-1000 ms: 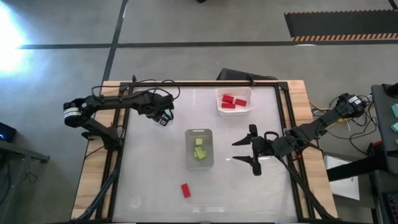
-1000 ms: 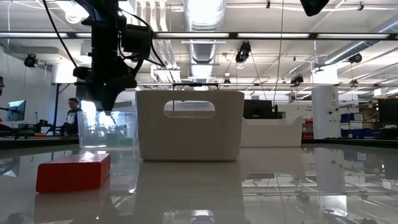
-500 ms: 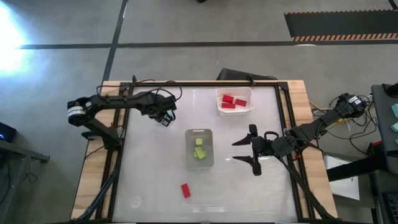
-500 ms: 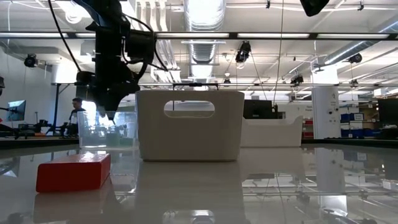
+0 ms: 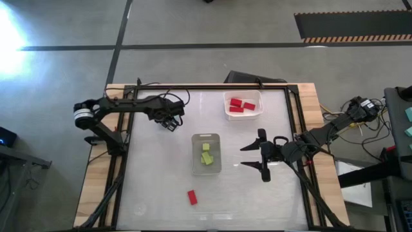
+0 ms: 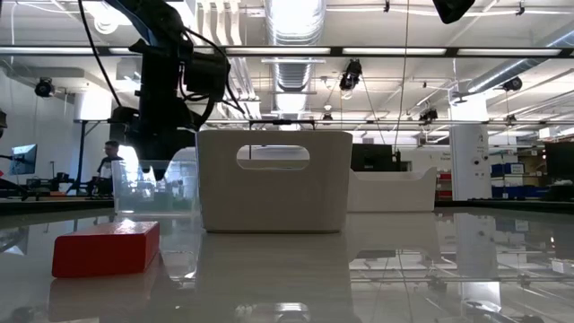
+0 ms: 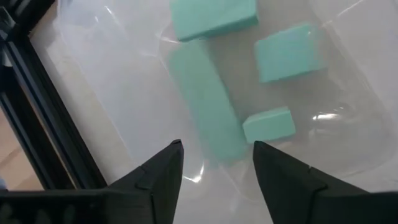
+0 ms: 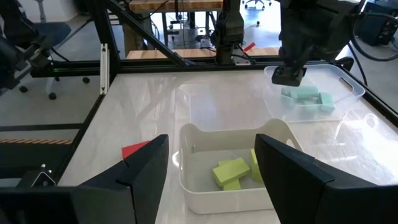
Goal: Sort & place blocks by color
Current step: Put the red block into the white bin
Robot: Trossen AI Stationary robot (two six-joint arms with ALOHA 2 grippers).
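The left pincer [image 7: 214, 158], fingers apart and empty, hangs over a clear tray [image 8: 348, 87] at the desk's [image 5: 154, 187] far left, where four teal blocks [image 7: 205, 102] lie (one blurred). The right pincer [image 5: 255, 156], spread wide and empty, waits right of the bin holding yellow-green blocks [image 5: 206, 155]. Red blocks [image 5: 239, 106] fill another bin; one red block [image 5: 192, 197] lies loose.

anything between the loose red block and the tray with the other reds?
Yes. The red block lies at the table's near edge, and the tray of yellow-green blocks sits roughly between it and the red tray at the far side. The right gripper hovers beside that path.
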